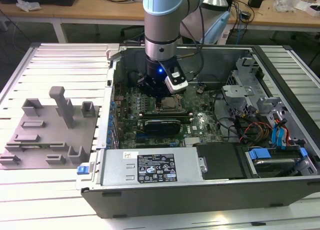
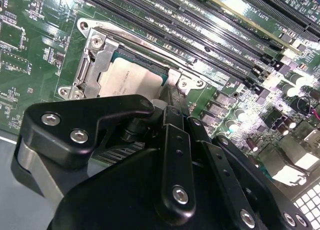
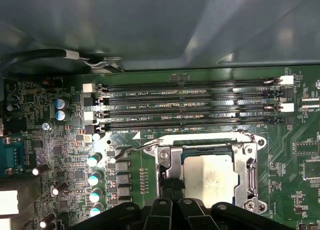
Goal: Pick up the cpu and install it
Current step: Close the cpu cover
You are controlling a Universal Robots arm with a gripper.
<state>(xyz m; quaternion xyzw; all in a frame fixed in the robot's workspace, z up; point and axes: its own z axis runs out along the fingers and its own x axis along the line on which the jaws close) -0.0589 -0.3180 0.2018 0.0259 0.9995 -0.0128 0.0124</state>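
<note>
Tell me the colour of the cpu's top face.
Pale silvery-grey; the cpu shows best in the first wrist view.

My gripper (image 2: 167, 110) is matt black, set with bright metal screws (image 2: 180, 194). The cpu (image 3: 207, 177) wears a dull, silvery metal top; the socket frame (image 3: 250, 170) is shiny metal, the motherboard (image 3: 290, 155) glossy green.

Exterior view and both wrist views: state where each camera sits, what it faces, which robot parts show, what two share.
Exterior view: off the arm, high, looking down into the open dark computer case; pale-blue and silver arm and black gripper show.
First wrist view: at the wrist, squarely facing the green motherboard; gripper shows.
Second wrist view: at the wrist, looking obliquely along the gripper at the board.
Shared: both wrist views show the small silvery-grey square cpu inside its metal socket frame.
</note>
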